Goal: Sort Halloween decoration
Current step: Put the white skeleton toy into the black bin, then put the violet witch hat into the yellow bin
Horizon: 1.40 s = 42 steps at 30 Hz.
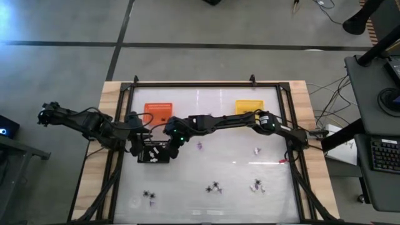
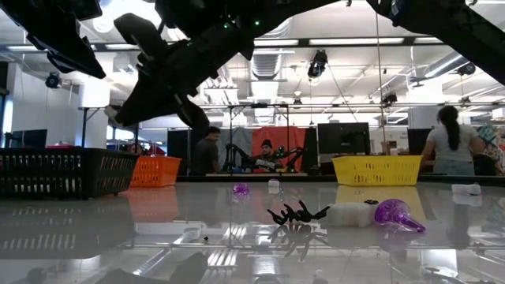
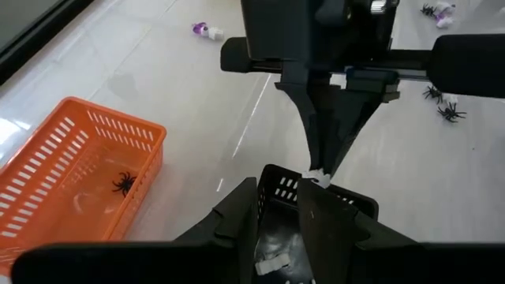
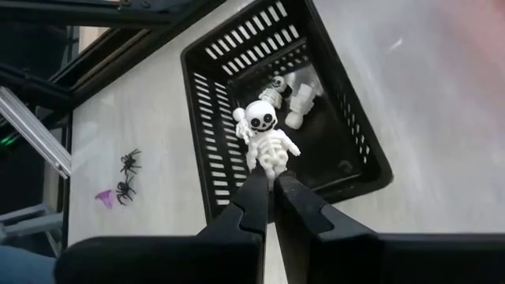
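Note:
My right gripper (image 4: 271, 177) hangs over the black tray (image 4: 284, 102), shut on a white skeleton figure (image 4: 268, 138). More white pieces (image 4: 296, 99) lie on that tray's floor. My left gripper (image 3: 276, 209) is slightly open, well above the same tray's far-left end. The orange tray (image 3: 79, 181) holds a black spider (image 3: 122, 183). Loose on the table are black spiders (image 1: 149, 195) (image 1: 215, 187) and purple and white trinkets (image 1: 256, 185) (image 1: 257, 150) (image 1: 200, 145). My right gripper pinches the skeleton's lower end (image 4: 272, 167) between its two fingertips, coming from above and pointing down. The figure sticks out beyond the fingertips, lifted clear above the black tray's inside. My left gripper hangs in the air above the tray, clear of its wall (image 3: 264, 185).
The yellow tray (image 1: 250, 107) and the orange tray (image 1: 157, 110) stand near the table's far edge. A black frame (image 1: 206, 83) runs round the table. In the low view a spider (image 2: 296, 214) and a purple trinket (image 2: 394, 213) lie near the front. People are in the room behind.

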Available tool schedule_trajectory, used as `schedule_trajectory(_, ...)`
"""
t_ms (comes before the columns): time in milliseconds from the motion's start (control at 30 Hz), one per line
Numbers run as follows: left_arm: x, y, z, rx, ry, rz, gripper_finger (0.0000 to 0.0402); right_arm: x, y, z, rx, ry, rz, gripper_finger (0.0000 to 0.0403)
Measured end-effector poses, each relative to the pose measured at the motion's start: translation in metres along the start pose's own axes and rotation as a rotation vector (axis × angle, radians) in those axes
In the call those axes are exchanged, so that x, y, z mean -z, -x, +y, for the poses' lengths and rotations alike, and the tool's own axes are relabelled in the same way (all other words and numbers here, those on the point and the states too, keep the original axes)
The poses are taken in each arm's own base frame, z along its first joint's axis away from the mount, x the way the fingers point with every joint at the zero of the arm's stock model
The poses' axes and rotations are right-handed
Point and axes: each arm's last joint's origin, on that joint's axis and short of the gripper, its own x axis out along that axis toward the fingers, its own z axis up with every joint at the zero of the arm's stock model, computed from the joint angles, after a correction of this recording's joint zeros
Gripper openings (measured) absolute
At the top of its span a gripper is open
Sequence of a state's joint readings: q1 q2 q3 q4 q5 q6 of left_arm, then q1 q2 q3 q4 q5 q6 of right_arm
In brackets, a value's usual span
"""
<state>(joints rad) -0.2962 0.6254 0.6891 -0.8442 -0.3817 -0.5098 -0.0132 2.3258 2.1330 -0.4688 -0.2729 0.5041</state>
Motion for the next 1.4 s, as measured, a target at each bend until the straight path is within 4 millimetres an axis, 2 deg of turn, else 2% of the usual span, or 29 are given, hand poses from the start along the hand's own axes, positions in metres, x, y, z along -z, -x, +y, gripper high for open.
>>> schedule_trajectory(300,0.000,0.000,0.000,0.000,0.000,0.001,0.0075,-0.001,-0.001,0.001,0.001,0.011,-0.017,0.0016)
schedule_trajectory(700,0.000,0.000,0.000,0.000,0.000,0.001,0.0075,-0.002,-0.001,0.003,-0.009,0.018,-0.034,0.0095)
schedule_trajectory(833,0.000,0.000,0.000,0.000,0.000,0.001,0.0075,0.002,0.002,0.000,0.024,-0.020,0.022,0.0109)
schedule_trajectory(1100,0.000,0.000,0.000,0.001,0.003,0.004,0.0075,0.011,0.034,0.004,0.170,-0.093,0.195,0.0112)
schedule_trajectory(1400,0.004,0.000,0.002,-0.012,0.008,0.037,0.0075,0.031,0.074,0.008,0.470,-0.125,0.376,0.0112)
